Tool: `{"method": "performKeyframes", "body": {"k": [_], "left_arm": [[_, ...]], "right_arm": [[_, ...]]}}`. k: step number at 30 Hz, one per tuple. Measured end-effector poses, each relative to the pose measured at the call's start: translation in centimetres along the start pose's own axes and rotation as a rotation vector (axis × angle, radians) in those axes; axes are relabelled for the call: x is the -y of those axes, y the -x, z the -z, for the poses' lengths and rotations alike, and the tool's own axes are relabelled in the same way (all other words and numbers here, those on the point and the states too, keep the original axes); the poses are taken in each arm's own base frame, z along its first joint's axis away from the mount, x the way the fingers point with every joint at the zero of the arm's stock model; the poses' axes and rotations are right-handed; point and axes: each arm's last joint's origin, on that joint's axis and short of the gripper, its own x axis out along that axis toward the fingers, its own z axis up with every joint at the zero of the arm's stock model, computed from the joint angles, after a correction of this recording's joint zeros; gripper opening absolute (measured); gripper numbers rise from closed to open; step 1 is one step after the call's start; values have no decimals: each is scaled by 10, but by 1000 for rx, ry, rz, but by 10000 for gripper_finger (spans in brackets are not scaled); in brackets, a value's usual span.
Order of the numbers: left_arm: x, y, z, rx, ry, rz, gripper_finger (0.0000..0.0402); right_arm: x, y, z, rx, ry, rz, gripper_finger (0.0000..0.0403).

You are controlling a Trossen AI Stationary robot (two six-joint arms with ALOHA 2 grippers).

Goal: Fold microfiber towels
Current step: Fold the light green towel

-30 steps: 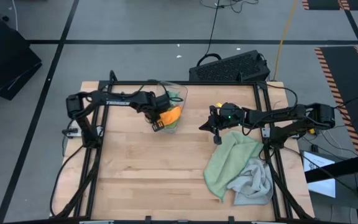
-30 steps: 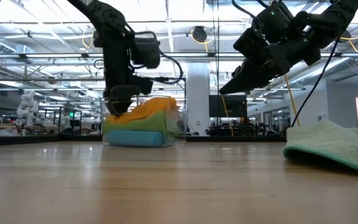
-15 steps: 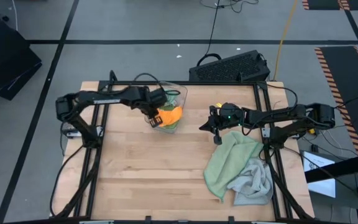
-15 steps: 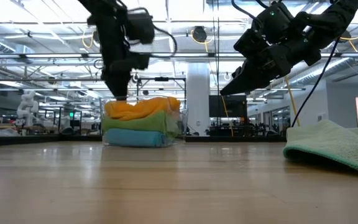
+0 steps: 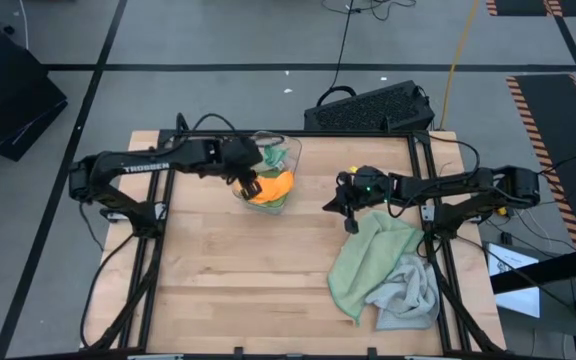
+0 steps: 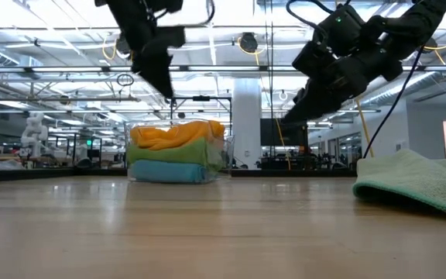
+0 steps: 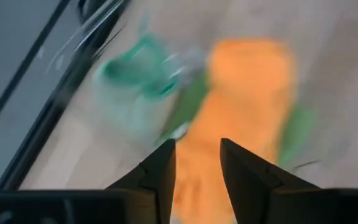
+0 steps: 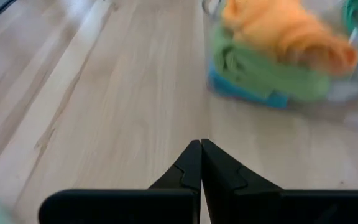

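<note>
High view: left tool (image 5: 251, 183) parted over crumpled orange towel (image 5: 271, 187); right tool (image 5: 349, 212) closed, empty.

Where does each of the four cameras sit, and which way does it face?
High: overhead, looking steeply down; table, both arms, bin, sage towel.
Low: table height, level across; both arms from above, bin.
Left wrist: over the bin, past its open left claw at the orange towel.
Right wrist: past its shut right claw across the table toward the bin.
Shared: every view shows the bin.
</note>
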Motion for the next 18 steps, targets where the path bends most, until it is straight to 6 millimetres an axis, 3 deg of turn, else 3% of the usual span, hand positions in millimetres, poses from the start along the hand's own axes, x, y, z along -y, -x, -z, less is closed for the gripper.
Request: {"method": "performKeyframes", "body": {"k": [9, 13, 18], "left_arm": [[96, 2, -13, 297, -224, 144, 98], [147, -18, -11, 399, -319, 201, 105], [208, -52, 11, 445, -444, 275, 159]], "right_arm": [[-36, 18, 14, -240, -125, -82, 3], [-64, 24, 15, -278, -142, -78, 28], [-81, 33, 18, -300, -161, 42, 63]]}}
